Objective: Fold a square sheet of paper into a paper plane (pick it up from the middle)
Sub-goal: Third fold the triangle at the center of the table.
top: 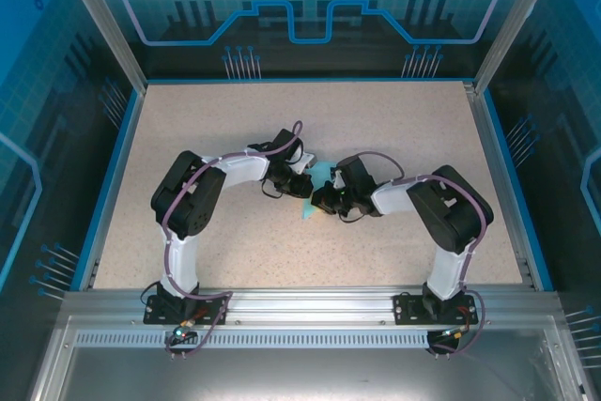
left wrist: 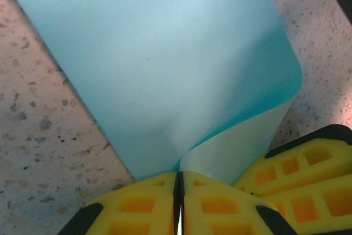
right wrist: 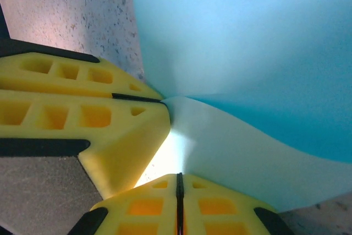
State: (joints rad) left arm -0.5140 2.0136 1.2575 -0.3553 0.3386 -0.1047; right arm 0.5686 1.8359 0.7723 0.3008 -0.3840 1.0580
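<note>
The square sheet of paper [top: 323, 175] is light cyan and lies mid-table, partly folded, mostly hidden under both grippers. In the left wrist view the paper [left wrist: 165, 64] spreads away from my left gripper [left wrist: 179, 175], whose yellow jaws are shut on a pinched crease, with a paler flap curling up to the right. The right gripper's fingers [left wrist: 300, 169] press in beside it. In the right wrist view my right gripper [right wrist: 179, 175] is shut at the pale flap's edge of the paper [right wrist: 247, 42]. The left gripper's fingers [right wrist: 82, 108] are close on the left. From above, the left gripper [top: 302, 185] and right gripper [top: 320, 199] meet tip to tip.
The speckled beige table [top: 394, 129] is bounded by a blue rim and transparent blue enclosure walls [top: 310, 7]. Both arm bases sit on the aluminium rail [top: 310, 302] at the near edge. The arms arch inward towards the centre.
</note>
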